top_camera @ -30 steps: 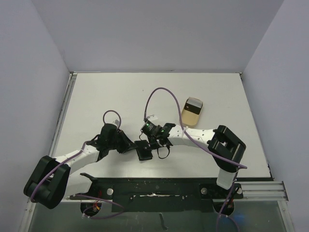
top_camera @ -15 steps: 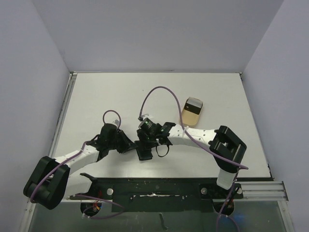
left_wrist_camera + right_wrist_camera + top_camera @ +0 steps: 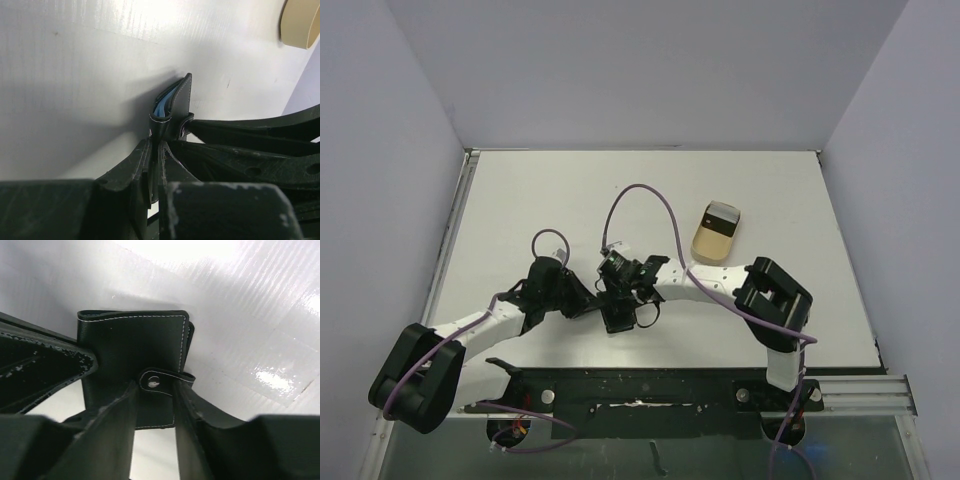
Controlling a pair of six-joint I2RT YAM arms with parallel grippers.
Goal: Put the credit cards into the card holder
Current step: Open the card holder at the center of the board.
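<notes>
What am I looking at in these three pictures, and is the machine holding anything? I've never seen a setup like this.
This is a robot with two arms bolted at the near edge of a white table. The overhead picture looks down from behind them, with the left arm on the left and the right arm on the right. The other two pictures come from a camera on each wrist, looking along its own tool.

The left tool is clamped shut on the edge of a small black card holder, whose blue inside just shows. The right tool stands open, with a finger on either side of the holder's snap strap.

Farther right lies a beige oval tray. Its contents are hard to make out.
</notes>
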